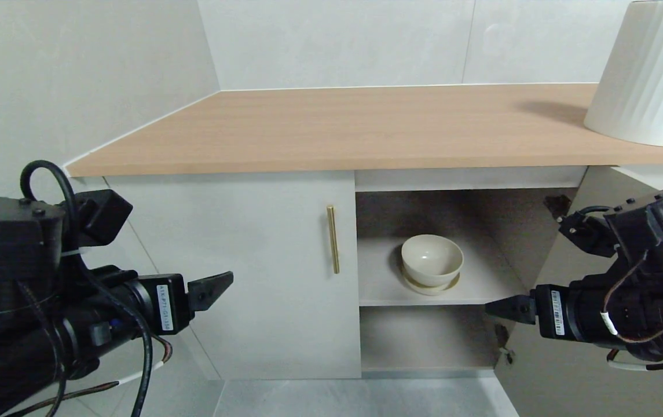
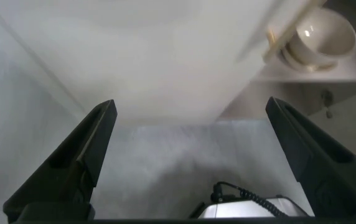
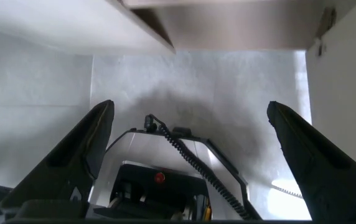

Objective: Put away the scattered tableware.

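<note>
Bowl [image 1: 431, 259], round glossy cream ceramic, sits on matching saucer [image 1: 431, 286].

A wooden countertop [image 1: 366, 127] meets pale tiled walls [image 1: 337, 40] in the far left corner. Below it stands a white cabinet [image 1: 238, 272]. Its left door is shut and has a brass handle [image 1: 333, 238]. Its right door [image 1: 563, 382] is open on a shelf [image 1: 487, 278]. The floor [image 1: 360, 399] is grey.
</note>
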